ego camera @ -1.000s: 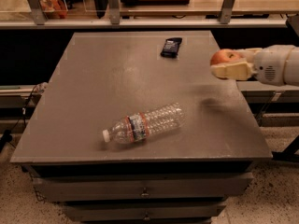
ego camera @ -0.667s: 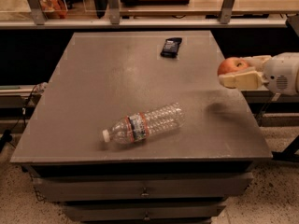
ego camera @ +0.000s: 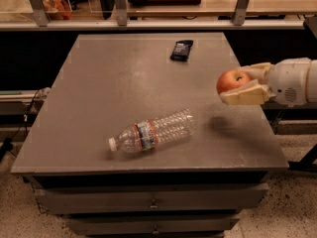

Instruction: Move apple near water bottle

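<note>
A: What has changed in the last second?

B: The gripper [ego camera: 237, 85] has carried the apple [ego camera: 232, 81] down the right side of the table [ego camera: 99, 83], toward the front edge and a little inward. It was further back a moment ago, closer to the row of the black packet [ego camera: 181, 49]

A: Is the fruit secure?

B: It looks so. The jaws are pinching the apple between them, one finger above and behind it, the other beneath. It hangs in the air over the table's right margin, with its shadow [ego camera: 233, 125] on the surface below and slightly forward

A: And the water bottle [ego camera: 152, 132]?

B: It has not moved. It lies on its side near the front of the table, white cap pointing left, its base end toward the apple

A: So how does the task stand?

B: Mid-carry, I judge. The gap is shrinking, but the apple is still well apart from the bottle. What is left is more travel leftward and forward, then a lowering and release beside the base end, gently, since a bottle on its side could roll if bumped
</note>
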